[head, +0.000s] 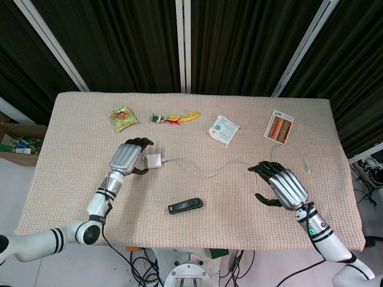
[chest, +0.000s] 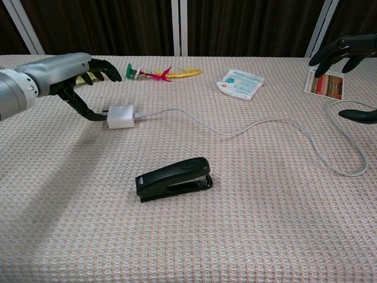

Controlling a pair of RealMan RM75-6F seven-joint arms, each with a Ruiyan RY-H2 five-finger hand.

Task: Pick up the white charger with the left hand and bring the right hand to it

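While the left hand is hovering low over the woven beige tablecloth, the small white cube-shaped plastic charger is lying on the cloth just off its fingertips, on the side towards the right hand. The chest view is showing a dark thumb tip touching or almost touching the charger's near face while the other fingers are arching over it, apart and clamped on nothing. The charger's thin white cable is running away from the left hand, so the long axis of charger and cord is pointing across the table at the right hand. That hand is waiting well apart, fingers spread and empty, with the cable's far loop lying just beside it. The left hand is by far the nearer, and the coming grasp is likely turning on closing the fingers around the cube from the side. A black stapler is sitting nearer the robot than the charger, clear of both hands
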